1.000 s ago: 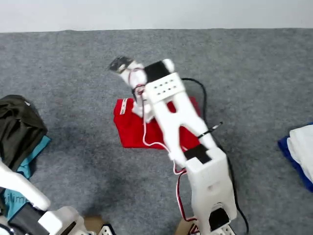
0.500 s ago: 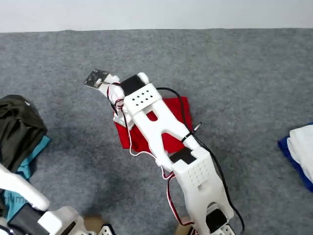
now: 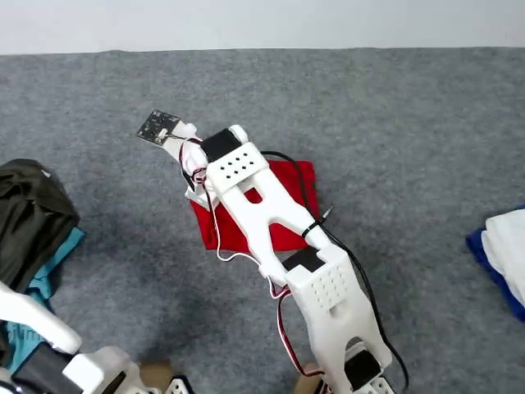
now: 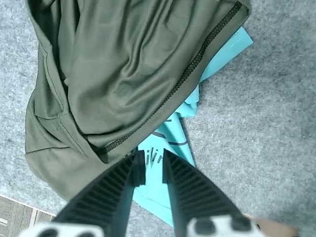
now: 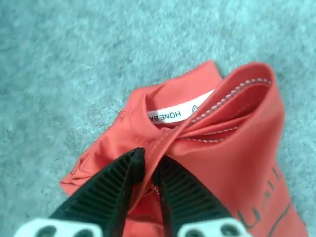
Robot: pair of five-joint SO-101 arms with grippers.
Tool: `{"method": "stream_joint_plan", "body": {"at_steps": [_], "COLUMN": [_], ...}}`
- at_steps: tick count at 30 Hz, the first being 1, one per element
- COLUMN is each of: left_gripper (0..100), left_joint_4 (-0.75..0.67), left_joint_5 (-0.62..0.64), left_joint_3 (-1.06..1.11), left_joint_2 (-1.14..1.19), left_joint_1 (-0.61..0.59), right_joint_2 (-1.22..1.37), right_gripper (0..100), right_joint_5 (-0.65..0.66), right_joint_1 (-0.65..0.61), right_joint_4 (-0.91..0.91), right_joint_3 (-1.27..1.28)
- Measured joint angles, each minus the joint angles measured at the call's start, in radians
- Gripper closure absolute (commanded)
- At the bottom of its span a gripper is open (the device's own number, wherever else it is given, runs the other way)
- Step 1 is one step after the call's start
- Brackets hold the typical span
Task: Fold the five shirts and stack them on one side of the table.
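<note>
Counter: grey, carpet-like counter (image 3: 410, 123) that runs back to a pale wall (image 3: 246, 25).
Red shirt: the red shirt (image 3: 291, 176) lies folded near the middle of the counter, partly under the right arm (image 3: 271, 213). In the right wrist view its collar end is raised, with a white label (image 5: 173, 114) showing inside.
Right hand: the right hand (image 5: 148, 165) is clamped on a stitched fold of the red shirt at the collar end, and the cloth is pinched between its two black fingers.
Left pile: the olive shirt (image 3: 29, 213) sits bunched at the counter's left edge, on top of the teal shirt (image 3: 57, 258), which sticks out below it.
Olive shirt up close: a dark stitched seam runs across it (the cloth is creased and loosely heaped).
Left hand: the left hand (image 4: 152, 160) is over the spot where the olive shirt's edge meets the teal shirt. Its fingers are narrowly parted with no cloth between them.
Left arm: the left arm (image 3: 41, 320) sits at the lower left corner, beside that pile.
Right edge: the white shirt (image 3: 509, 246) rests on the blue shirt (image 3: 484, 250), well apart from the red one.
</note>
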Motion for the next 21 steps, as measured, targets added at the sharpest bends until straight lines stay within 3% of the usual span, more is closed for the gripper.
{"method": "stream_joint_plan", "body": {"at_steps": [3, 9, 15, 21], "left_gripper": [93, 93, 93, 93], "left_joint_4": [0.000, 0.000, 0.000, 0.000], "left_joint_5": [0.000, 0.000, 0.000, -0.005], "left_joint_3": [0.000, 0.026, 0.063, 0.063], "left_joint_2": [0.000, 0.000, 0.000, 0.000], "left_joint_1": [0.000, 0.000, 0.000, 0.000], "right_joint_2": [0.018, 0.023, 0.011, -0.034], "right_gripper": [93.8, 69.8, 69.1, 69.2], "right_joint_5": [0.009, 0.012, 0.012, 0.012], "right_joint_1": [0.000, -0.002, -0.006, -0.009], "right_joint_4": [-0.009, -0.009, 0.002, 0.143], "right_joint_3": [0.000, 0.000, -0.064, -0.219]}}
